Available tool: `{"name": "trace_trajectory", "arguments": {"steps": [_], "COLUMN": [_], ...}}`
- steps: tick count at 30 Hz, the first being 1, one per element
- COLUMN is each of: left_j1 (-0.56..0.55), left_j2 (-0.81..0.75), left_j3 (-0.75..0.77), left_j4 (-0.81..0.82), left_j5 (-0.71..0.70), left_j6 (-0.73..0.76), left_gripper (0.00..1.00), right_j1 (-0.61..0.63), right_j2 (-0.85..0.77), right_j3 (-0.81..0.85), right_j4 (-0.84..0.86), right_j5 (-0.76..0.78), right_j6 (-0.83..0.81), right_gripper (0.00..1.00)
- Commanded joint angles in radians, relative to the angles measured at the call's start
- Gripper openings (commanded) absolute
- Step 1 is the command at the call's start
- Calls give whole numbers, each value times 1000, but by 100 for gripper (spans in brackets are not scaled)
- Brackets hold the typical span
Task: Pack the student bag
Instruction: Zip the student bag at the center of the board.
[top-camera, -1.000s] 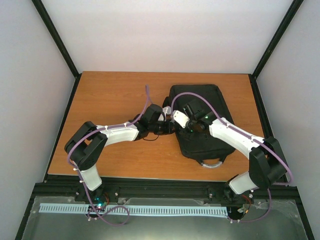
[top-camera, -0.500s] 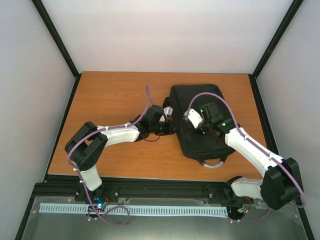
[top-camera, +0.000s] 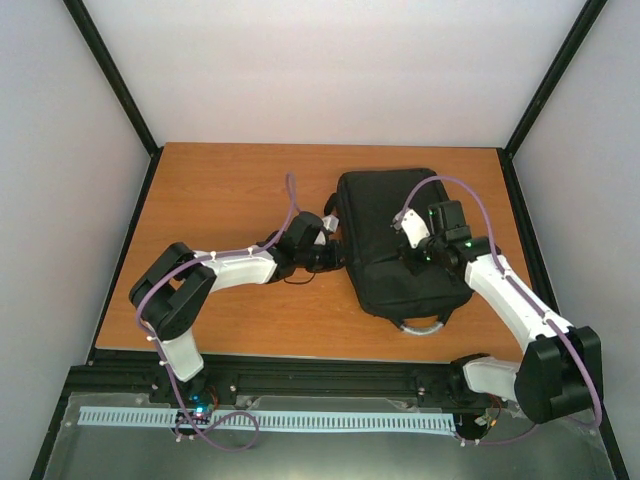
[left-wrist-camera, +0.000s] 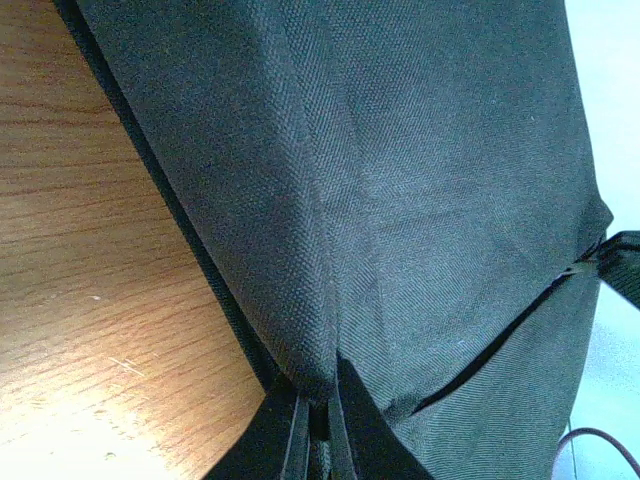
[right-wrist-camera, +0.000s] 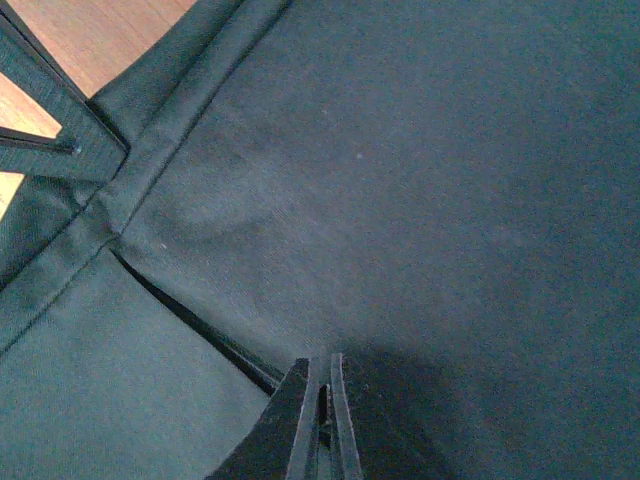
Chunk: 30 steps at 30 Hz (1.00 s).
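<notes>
Right arm has swung rightwards across the bag (top-camera: 385, 265) since a second ago, away from the left gripper (top-camera: 338, 257) and out over the bag's right half. Left arm has stayed put at the bag's left edge, and the bag lies about where it was.

Bag: big, black, flat on the right half of the wooden counter (top-camera: 220, 200), grey loop handle (top-camera: 425, 325) pointing at the near edge, far end close to the back edge of the counter.

Left gripper: jaws closed on a pinch of bag fabric. In the left wrist view a raised fold of the black cloth (left-wrist-camera: 310, 300) runs straight down into the closed tips, with bare counter just left of it. A dark slit of a zip line (left-wrist-camera: 500, 345) cuts across the fabric to the right of the tips.

Right gripper (top-camera: 404, 219): jaws closed on the zip's pull tab. In the right wrist view the tips sit together over black fabric with a shadow beneath them; cannot tell whether they touch the cloth. A dark open seam (right-wrist-camera: 190, 320) runs diagonally just left of the tips, and a black strap (right-wrist-camera: 50, 125) crosses the top-left corner with the counter showing behind it.

Purple cables (top-camera: 290, 205) loop along both arms.
</notes>
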Motion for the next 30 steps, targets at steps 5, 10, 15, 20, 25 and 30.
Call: {"name": "trace_trajectory", "arguments": {"steps": [5, 10, 15, 20, 25, 30], "left_j1": [35, 46, 55, 64, 69, 74], "left_j2": [18, 18, 20, 28, 32, 31], "left_j3": [-16, -29, -41, -43, -42, -43], "left_j4": [8, 8, 8, 9, 7, 3], "left_j5": [-36, -37, -38, -37, -37, -39], "left_j6": [-7, -5, 0, 2, 3, 6], "left_gripper": [1, 1, 1, 1, 1, 1], "right_j1": [-131, -208, -299, -390, -480, -538], "right_j2": [-47, -53, -44, -27, 9, 40], "right_j3": [-12, -29, -37, -34, -20, -14], "right_j4": [-11, -16, -23, -16, -9, 9], "right_j5": [-27, -48, -76, -97, -125, -126], "right_j6": [-65, -105, -153, -197, -221, -227], "right_gripper": [3, 3, 3, 3, 3, 3]}}
